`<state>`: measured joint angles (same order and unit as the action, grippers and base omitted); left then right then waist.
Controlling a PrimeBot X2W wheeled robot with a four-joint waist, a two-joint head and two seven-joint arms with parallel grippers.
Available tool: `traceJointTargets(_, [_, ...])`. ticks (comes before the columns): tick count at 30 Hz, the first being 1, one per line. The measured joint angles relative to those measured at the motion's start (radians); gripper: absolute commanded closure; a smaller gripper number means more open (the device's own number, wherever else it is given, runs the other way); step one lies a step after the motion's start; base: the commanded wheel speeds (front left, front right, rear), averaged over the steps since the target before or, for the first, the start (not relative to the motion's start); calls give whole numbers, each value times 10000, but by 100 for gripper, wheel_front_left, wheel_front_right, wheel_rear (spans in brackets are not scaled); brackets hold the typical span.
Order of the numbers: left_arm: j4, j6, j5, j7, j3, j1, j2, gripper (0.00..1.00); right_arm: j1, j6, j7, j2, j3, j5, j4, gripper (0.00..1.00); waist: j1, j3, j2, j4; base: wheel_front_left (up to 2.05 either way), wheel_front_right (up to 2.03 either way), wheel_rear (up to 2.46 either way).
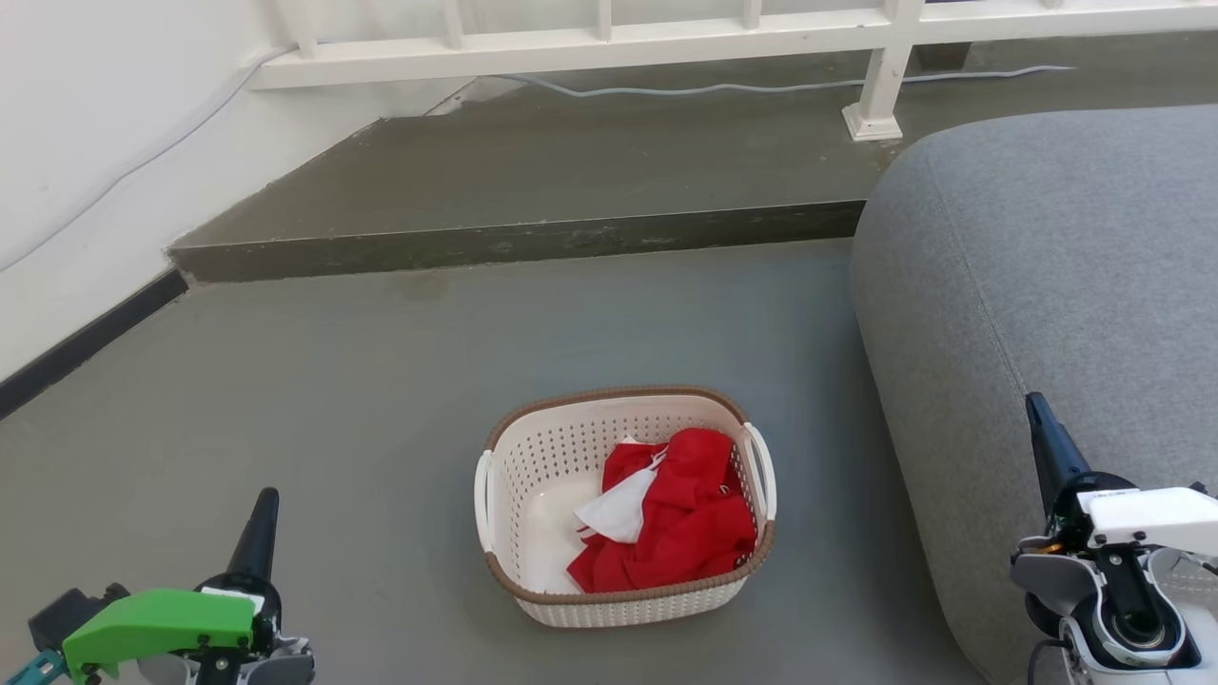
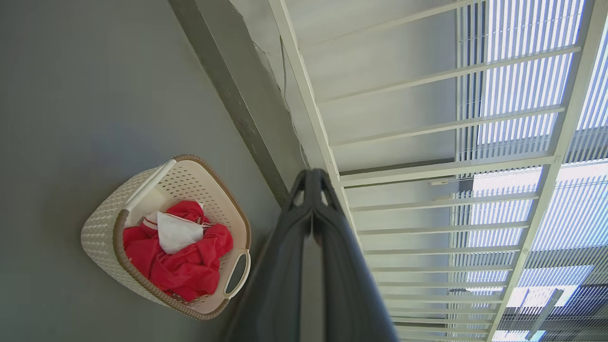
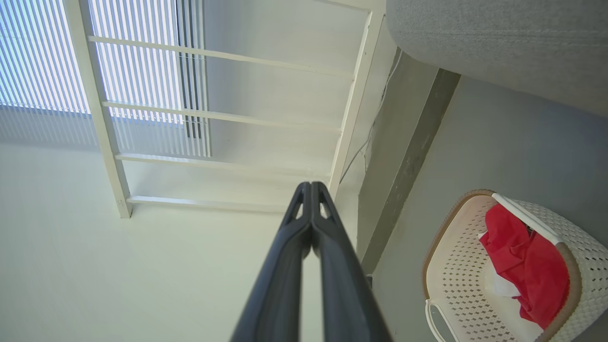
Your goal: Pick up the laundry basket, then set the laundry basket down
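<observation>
Laundry basket (image 1: 561,457) — between both jaws, untouched.

I've got a grey sofa (image 1: 1047,266) on my right, a raised concrete step (image 1: 571,162) ahead, a white railing (image 1: 590,43) standing on it, a grey cable (image 1: 761,88) trailing beneath.

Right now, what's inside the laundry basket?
Red cloth with a white piece on it, on the right of the laundry basket; bare bottom shows left. Anything under the cloth is hidden.

Right claw (image 3: 311,187) closed, laundry basket (image 3: 456,266) lower right, floor
</observation>
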<state>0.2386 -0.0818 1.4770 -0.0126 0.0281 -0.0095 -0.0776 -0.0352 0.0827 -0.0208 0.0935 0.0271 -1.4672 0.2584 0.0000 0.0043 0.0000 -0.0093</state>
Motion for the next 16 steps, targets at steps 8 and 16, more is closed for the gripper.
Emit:
traceJointTargets(8, [132,-211,1172,-282,-267,-204,-4,100,-43,230,-270,-98,343,-1187,75,100,0,-8,0,65,0,0,0])
traceJointTargets(16, [209,-328,1845,-408,-336,-347,-4,100,-200,316,-430,-205,531,-1795,105,100,0,-12,0,93,0,0,0])
